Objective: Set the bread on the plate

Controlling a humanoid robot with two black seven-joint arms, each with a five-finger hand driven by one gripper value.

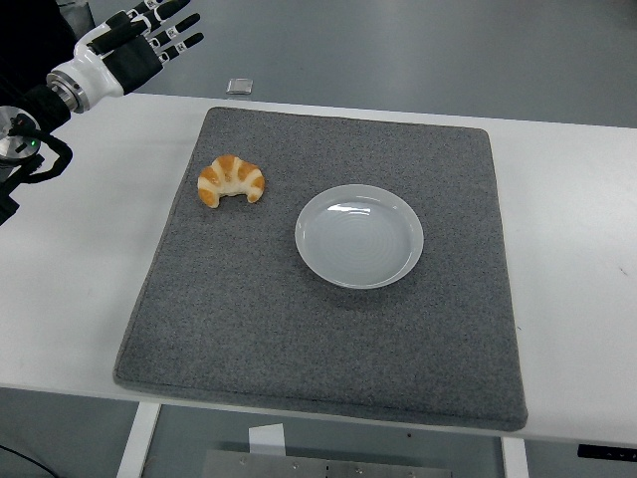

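A golden croissant-shaped bread [231, 180] lies on the left part of a grey mat [328, 339]. To its right, near the mat's middle, sits a white round plate [359, 236] with nothing on it. My left hand [149, 40] hovers at the top left corner, beyond the table's far edge, well away from the bread, with fingers spread and holding nothing. The right arm does not show.
The grey mat covers most of the white table [567, 259]. A small grey square object [239, 86] lies on the floor past the table's far edge. A black cable and fitting [25, 149] sit at the left edge.
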